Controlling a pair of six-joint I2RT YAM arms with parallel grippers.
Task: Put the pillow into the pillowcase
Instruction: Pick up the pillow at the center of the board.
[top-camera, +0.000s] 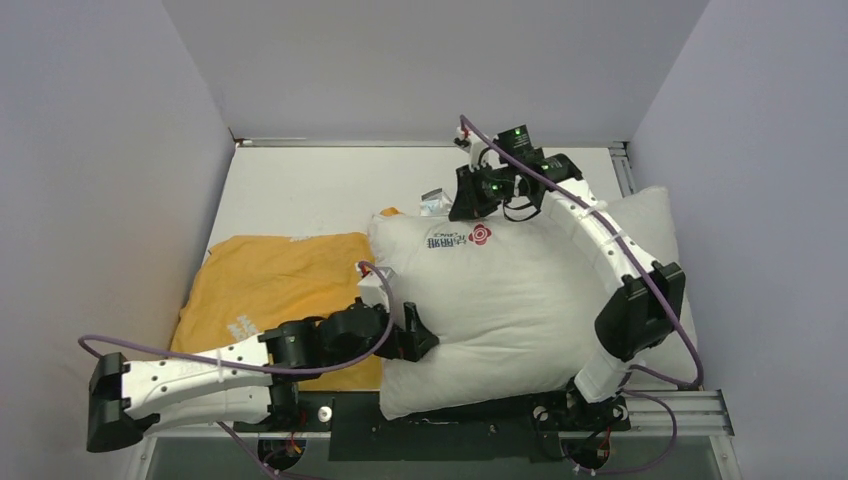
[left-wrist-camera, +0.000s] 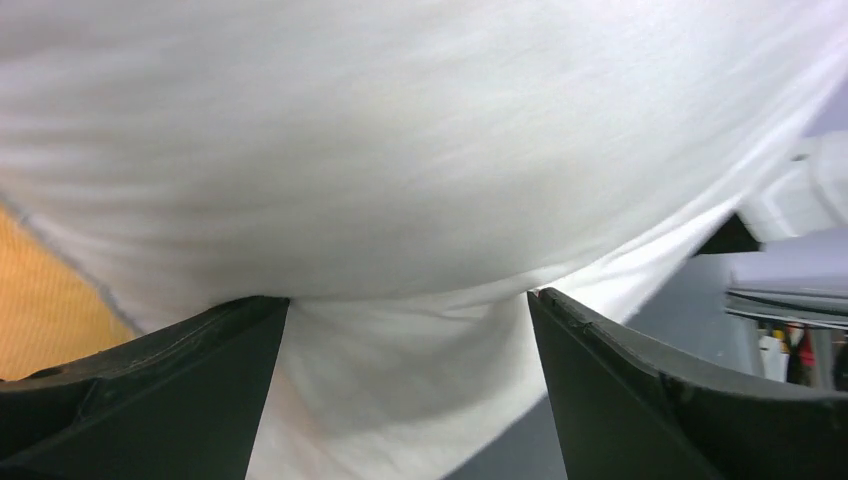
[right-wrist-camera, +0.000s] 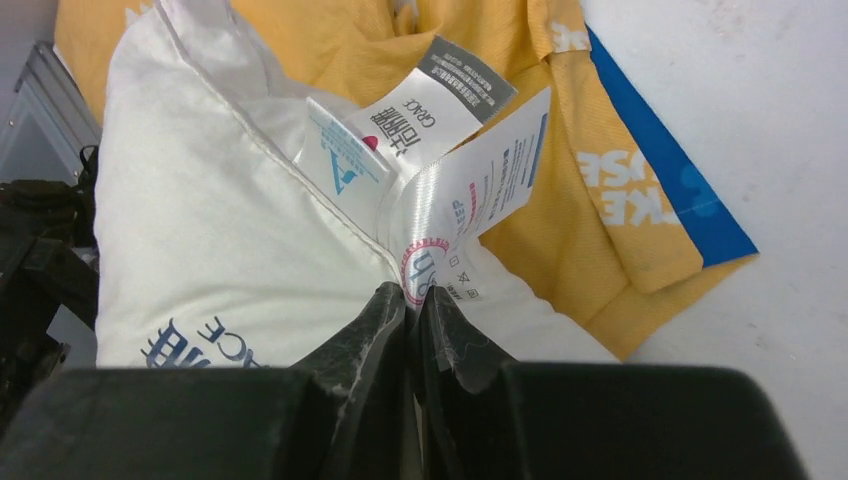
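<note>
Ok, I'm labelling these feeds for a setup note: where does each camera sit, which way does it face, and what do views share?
Top external: fixed above and behind the arms, looking down at the table; both arms show, left pincer and right pincer at the pillow.
Left wrist: on the left arm, facing the pillow close up; its open fingers frame it.
Right wrist: on the right arm, looking down at the pillow's seam and labels; its pincer is shut on the seam.
Shared: all three show pillow and orange pillowcase.
</note>
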